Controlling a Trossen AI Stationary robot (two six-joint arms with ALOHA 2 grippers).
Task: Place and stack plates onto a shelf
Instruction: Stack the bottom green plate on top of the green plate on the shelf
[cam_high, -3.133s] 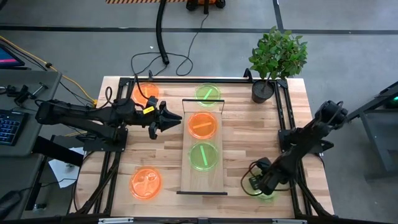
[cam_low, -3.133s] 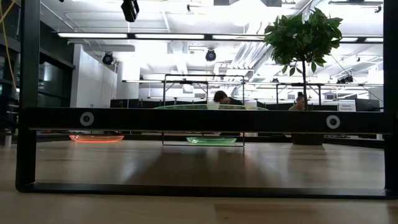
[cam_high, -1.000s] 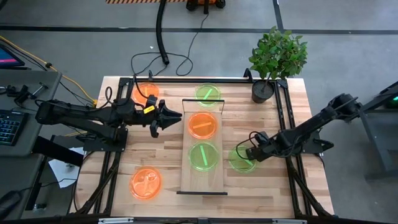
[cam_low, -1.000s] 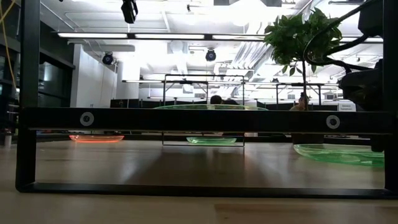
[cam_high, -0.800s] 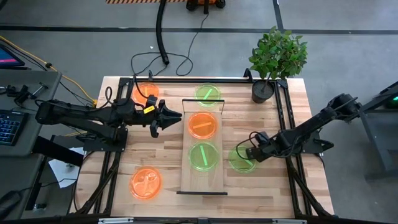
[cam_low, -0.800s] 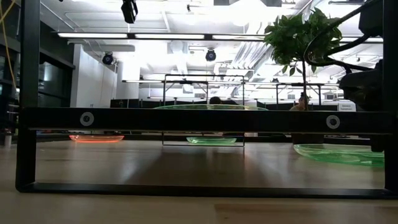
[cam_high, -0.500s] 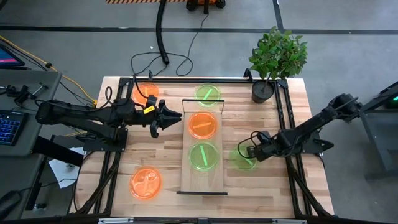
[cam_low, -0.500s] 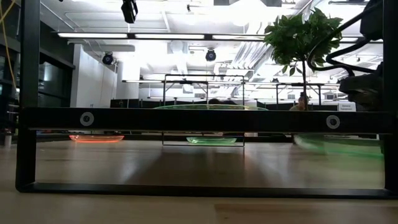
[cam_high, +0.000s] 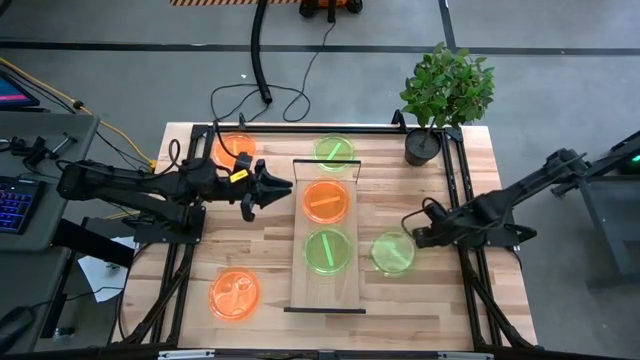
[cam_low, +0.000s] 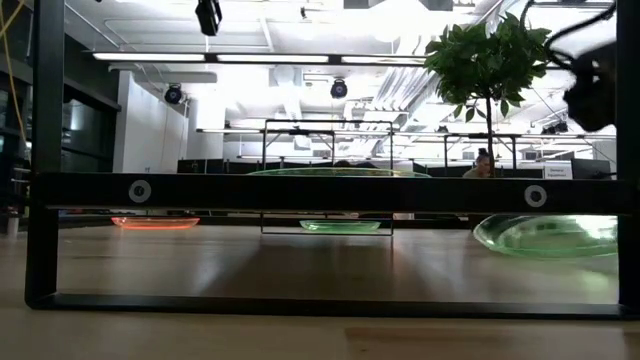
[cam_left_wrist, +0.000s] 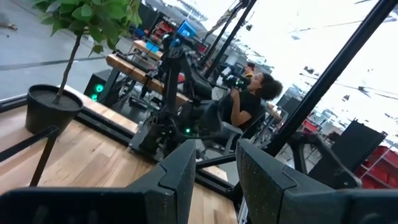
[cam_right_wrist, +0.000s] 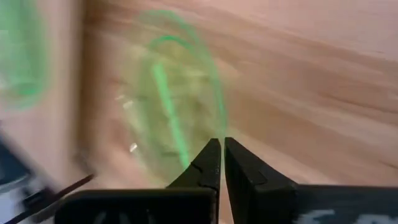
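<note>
My right gripper (cam_high: 409, 235) is shut on a neon green plate (cam_high: 391, 253) just right of the shelf (cam_high: 325, 292); the plate also shows in the low view (cam_low: 545, 236). An orange plate (cam_high: 326, 201) and a green plate (cam_high: 325, 250) lie on the shelf board. Another green plate (cam_high: 334, 151) lies on the table at the shelf's far end. Two orange plates lie on the table, one at the far left (cam_high: 232, 148) and one at the near left (cam_high: 234, 295). My left gripper (cam_high: 288, 187) is open and empty, left of the shelf. My right gripper pinches the green plate's rim (cam_right_wrist: 219, 132) on its far right side between its nearly closed fingertips (cam_right_wrist: 211, 155). The fingers come from the table's right, slanting down. The plate spreads out to one side of the fingers, low over the table; whether its bottom touches the wood I cannot tell.
A potted plant (cam_high: 445, 95) stands at the table's far right corner. Black frame rails (cam_high: 452, 190) run along the table's sides. The shelf's black end frame (cam_low: 330, 192) fills the low view. A person (cam_left_wrist: 249, 102) sits beyond the table.
My right gripper has risen and moved toward the table's far edge, and has shut on the green plate. The plate lay flat on the table beside the shelf; its held side has come up and it has shifted left and toward the far edge.
</note>
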